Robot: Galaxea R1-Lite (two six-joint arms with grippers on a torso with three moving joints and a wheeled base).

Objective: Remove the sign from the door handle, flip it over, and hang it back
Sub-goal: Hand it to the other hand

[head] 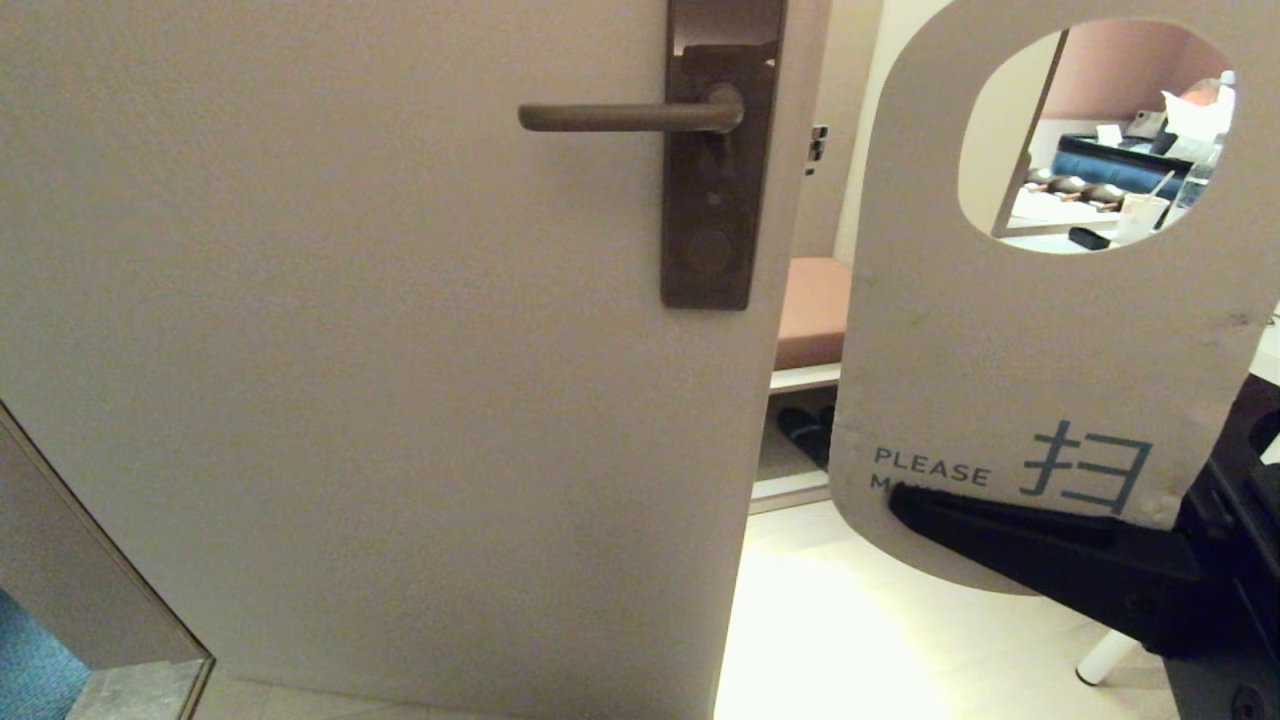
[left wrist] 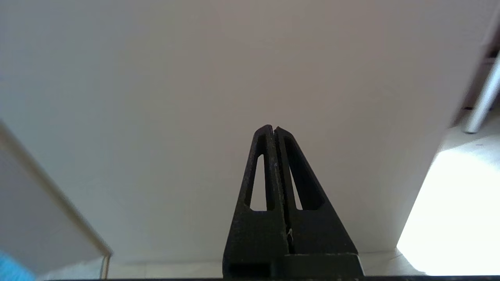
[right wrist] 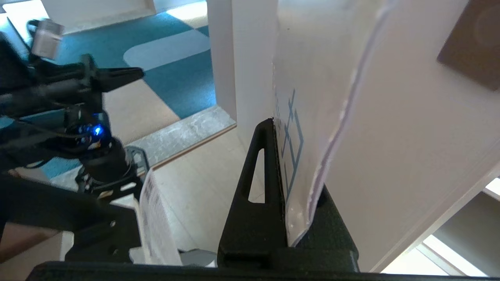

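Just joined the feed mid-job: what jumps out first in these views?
The off-white card door hanger with the big round hole fills the head view's right side, clamped at its bottom edge by the right gripper, off the handle. The slim brown-bronze lever handle juts bare from its dark plate on the pale door.

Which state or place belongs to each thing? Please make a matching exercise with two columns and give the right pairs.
Things:
1. sign
2. door handle
3. left gripper
4. right gripper

States or places:
A. bare, nothing hangs on it
B. shut on nothing, in front of the plain door
C. held up beside the door's edge, off-white face toward the head camera
D. fingers clamped on the card's lower edge

Pairs: 1-C, 2-A, 3-B, 4-D
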